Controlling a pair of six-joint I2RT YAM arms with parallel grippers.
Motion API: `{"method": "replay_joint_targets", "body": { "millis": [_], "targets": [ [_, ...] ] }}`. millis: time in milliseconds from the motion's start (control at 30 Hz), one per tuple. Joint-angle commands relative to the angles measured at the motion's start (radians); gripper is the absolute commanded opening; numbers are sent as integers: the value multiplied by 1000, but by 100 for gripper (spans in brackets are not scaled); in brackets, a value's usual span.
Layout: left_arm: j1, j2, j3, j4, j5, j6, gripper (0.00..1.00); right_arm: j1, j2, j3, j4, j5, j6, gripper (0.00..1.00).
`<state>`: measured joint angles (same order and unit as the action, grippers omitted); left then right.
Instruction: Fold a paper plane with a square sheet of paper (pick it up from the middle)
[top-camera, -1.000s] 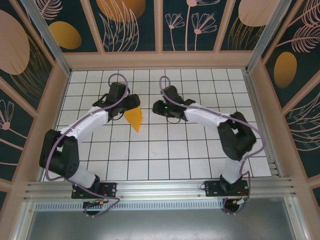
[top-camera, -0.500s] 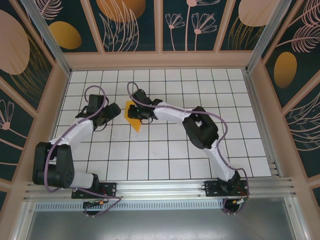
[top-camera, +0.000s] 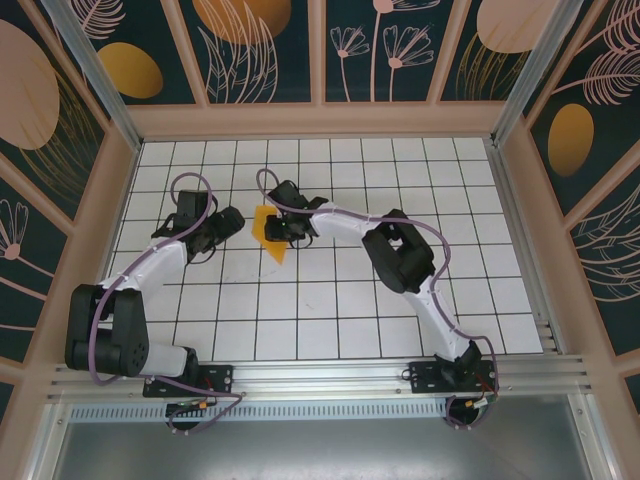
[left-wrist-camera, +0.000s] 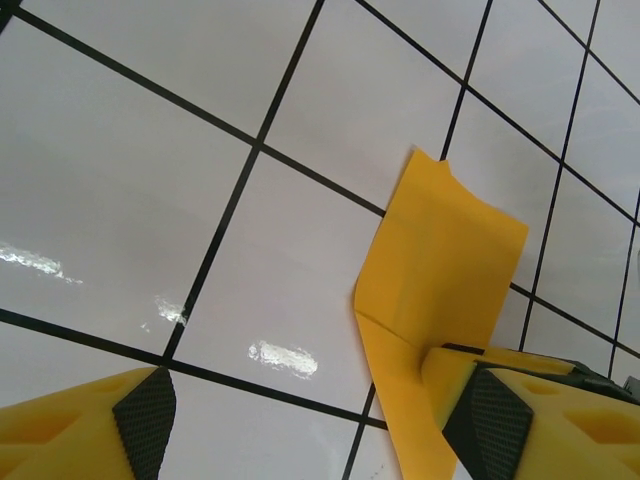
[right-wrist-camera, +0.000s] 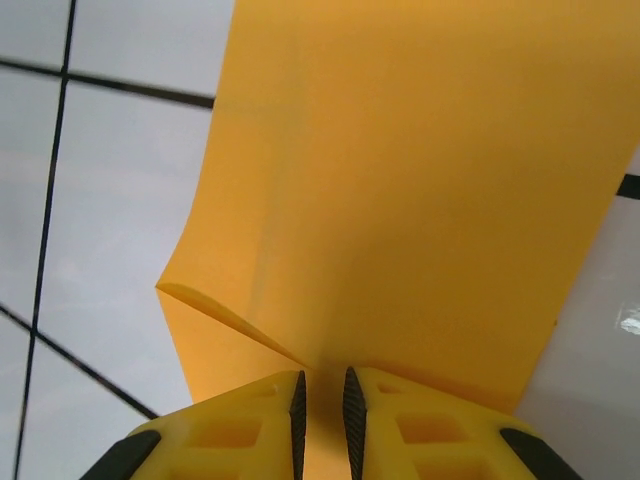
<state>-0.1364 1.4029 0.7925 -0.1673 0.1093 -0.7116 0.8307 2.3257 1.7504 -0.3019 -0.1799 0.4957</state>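
Right hand (right-wrist-camera: 322, 385) clamped on paper plane (right-wrist-camera: 400, 180) at its centre crease, likely holding the fold raised; left hand (left-wrist-camera: 318, 410) spread apart beside it

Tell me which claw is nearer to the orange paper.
Right. The right claw is shut on the orange paper at its middle; the left claw stands open beside it, on its left in the top view, not gripping it.

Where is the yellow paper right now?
In the top view, the yellow paper sits left of middle on the table, pinched by the right fingers, left fingers close beside it.
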Motion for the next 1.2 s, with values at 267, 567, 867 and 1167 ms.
{"method": "replay_joint_targets", "body": {
  "millis": [267,567,867,1167],
  "targets": [
    [6,-44,-59,79,132,21,81,-76,-299,-390,-136,-70,-485,20],
    [4,-63,-136,166,219,-23,82,-74,-513,-512,74,-82,-131,23],
    [-42,-79,-194,207,267,-73,80,-71,-525,-643,167,-97,-3,17],
    [-132,-41,-218,275,288,-140,77,-109,-470,-647,210,-61,11,15]
  ]
}}
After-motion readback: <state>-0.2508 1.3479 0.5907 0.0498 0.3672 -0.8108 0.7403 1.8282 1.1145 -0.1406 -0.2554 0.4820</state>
